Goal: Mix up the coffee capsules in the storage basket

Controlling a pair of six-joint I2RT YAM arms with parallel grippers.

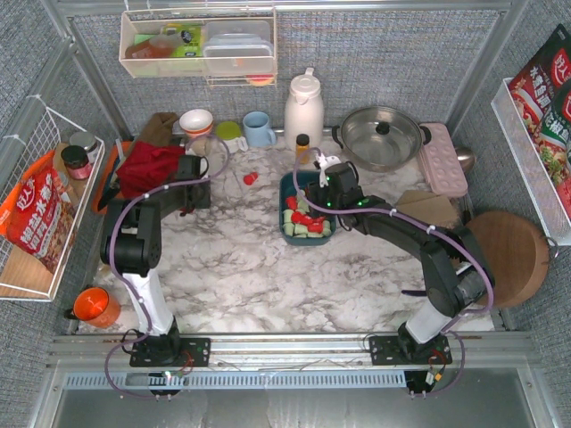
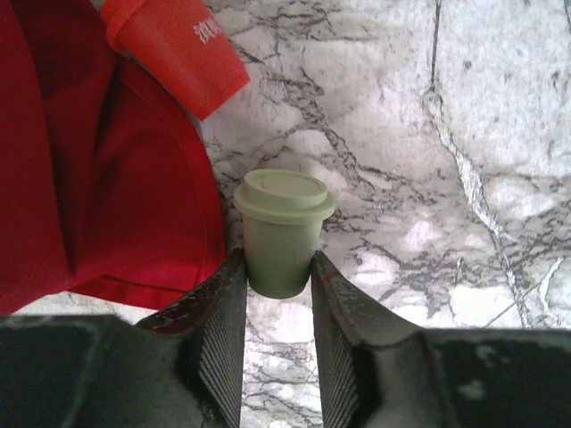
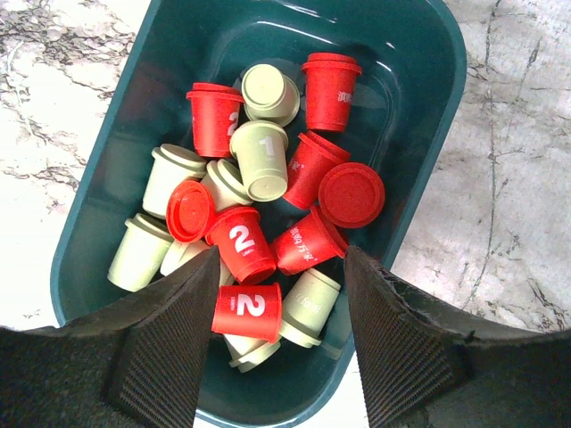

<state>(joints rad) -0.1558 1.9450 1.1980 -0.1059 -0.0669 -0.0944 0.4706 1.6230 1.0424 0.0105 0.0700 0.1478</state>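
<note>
The left tool [image 2: 277, 263] pinches an upright mint capsule [image 2: 281, 232] below its rim, toward the far-left corner of the bench [image 2: 428, 178]; it is probably light, stiff and slick. The right tool [image 3: 281, 254] hangs half-open, empty, over the teal storage basket [image 3: 419, 80] of coffee capsules [image 3: 259, 160].

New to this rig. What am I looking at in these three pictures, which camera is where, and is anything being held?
Two robot arms are bolted at the near edge of a marble table, each ending in a two-finger gripper. The wide picture comes from a fixed camera above and behind them; the other two come from wrist cameras, each showing its own fingers. The left gripper is shut on a pale green capsule standing on the table beside a red cloth. The right gripper hangs open over the teal basket, which holds a jumble of red and green capsules; it grips nothing.
</note>
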